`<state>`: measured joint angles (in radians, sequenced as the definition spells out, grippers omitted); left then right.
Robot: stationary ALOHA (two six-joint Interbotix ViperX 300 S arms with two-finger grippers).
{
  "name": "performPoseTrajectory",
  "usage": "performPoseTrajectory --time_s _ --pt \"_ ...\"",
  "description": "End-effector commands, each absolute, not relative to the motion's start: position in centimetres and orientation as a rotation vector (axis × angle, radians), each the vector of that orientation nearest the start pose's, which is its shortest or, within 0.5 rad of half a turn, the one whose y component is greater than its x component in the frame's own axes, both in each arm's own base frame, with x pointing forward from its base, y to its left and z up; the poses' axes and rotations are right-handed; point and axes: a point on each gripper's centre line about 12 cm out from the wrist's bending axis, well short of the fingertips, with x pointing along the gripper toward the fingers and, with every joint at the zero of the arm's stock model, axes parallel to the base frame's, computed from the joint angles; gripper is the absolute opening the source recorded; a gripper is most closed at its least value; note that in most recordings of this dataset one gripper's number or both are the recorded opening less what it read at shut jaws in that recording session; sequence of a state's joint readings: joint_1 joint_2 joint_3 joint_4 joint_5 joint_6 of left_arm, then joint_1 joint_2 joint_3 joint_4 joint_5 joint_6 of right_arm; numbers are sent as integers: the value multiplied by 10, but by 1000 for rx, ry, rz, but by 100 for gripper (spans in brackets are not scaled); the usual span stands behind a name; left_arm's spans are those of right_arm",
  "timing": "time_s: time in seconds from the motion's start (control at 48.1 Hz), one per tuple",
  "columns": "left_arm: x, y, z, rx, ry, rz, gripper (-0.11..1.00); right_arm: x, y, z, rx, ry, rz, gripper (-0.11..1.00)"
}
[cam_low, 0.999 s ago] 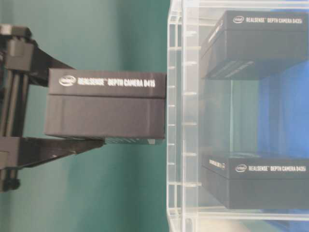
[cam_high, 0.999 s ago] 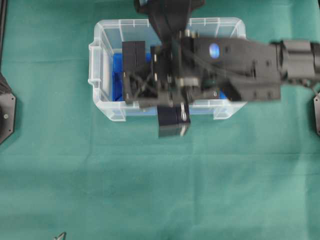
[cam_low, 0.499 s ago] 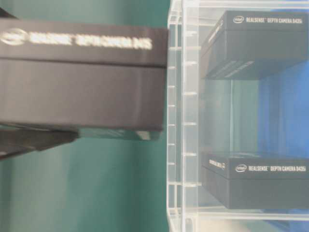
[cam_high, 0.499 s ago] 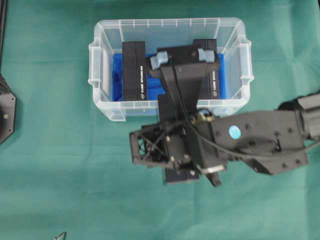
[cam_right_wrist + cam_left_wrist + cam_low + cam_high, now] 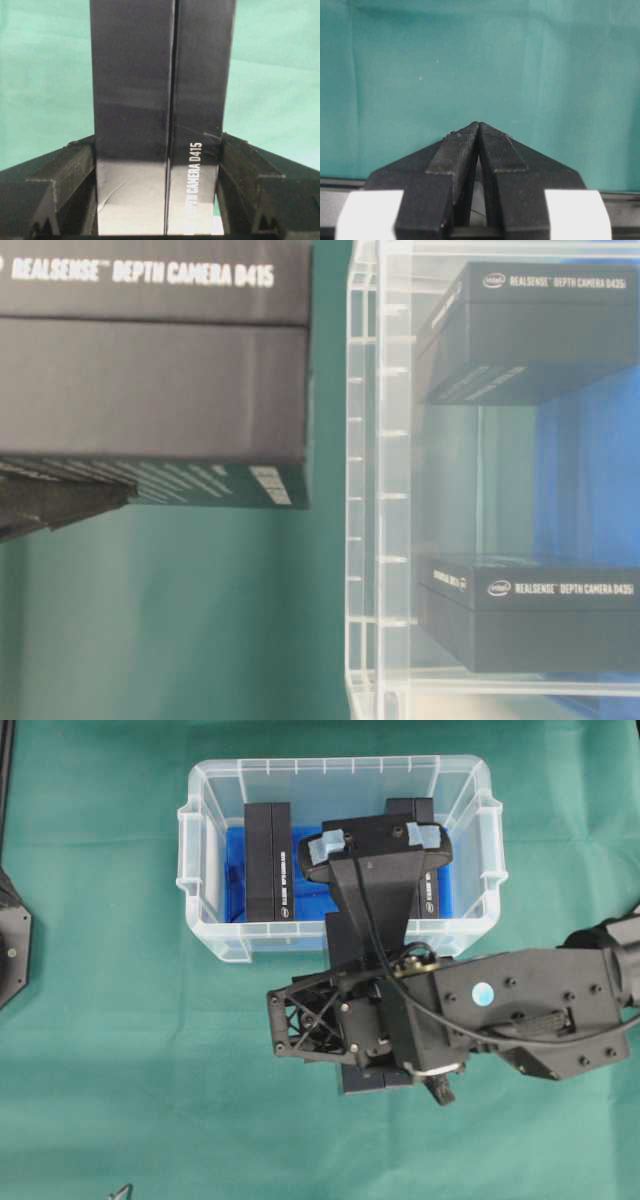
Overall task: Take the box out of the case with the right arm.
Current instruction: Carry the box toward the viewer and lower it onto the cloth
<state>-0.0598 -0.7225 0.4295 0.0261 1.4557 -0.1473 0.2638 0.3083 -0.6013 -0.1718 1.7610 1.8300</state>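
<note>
Box (image 5: 160,125), black with white lettering, sits clamped between the right pincer's (image 5: 157,200) two fingers, outside the clear case (image 5: 215,935) over the green table (image 5: 120,1060). Two more boxes (image 5: 268,860) remain inside the case. Left pincer (image 5: 479,131) is closed on nothing.

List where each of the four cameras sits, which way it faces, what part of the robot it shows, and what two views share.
Overhead: above, facing straight down on the case and green cloth; shows the right arm.
Table-level: low beside the case, facing sideways; shows a sliver of dark finger.
Left wrist: on the left arm, facing the cloth; shows the left fingers, closed.
Right wrist: on the right arm, facing along its fingers; they clamp the box.
Shared: table-level also shows that box.
</note>
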Motion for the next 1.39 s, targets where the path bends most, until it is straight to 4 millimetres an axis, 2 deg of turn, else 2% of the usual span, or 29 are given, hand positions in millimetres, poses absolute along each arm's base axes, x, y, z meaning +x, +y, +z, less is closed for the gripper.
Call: performPoseTrajectory --time_s 0.0,0.27,0.499,1.04,1.373 --pt "181 -8 379 -79 1130 51 0 433 97 379 1223 965 -1166 66" --pt "181 -8 378 -78 1132 51 0 442 101 353 1208 1001 -1180 66" --pt "181 -8 378 -78 1132 51 0 450 106 323 1236 1011 -1162 66" --pt "181 -8 378 -78 1132 51 0 449 115 240 1297 1040 -1184 66" --pt "181 -8 377 -78 1135 51 0 450 119 210 1341 1029 -1122 66"
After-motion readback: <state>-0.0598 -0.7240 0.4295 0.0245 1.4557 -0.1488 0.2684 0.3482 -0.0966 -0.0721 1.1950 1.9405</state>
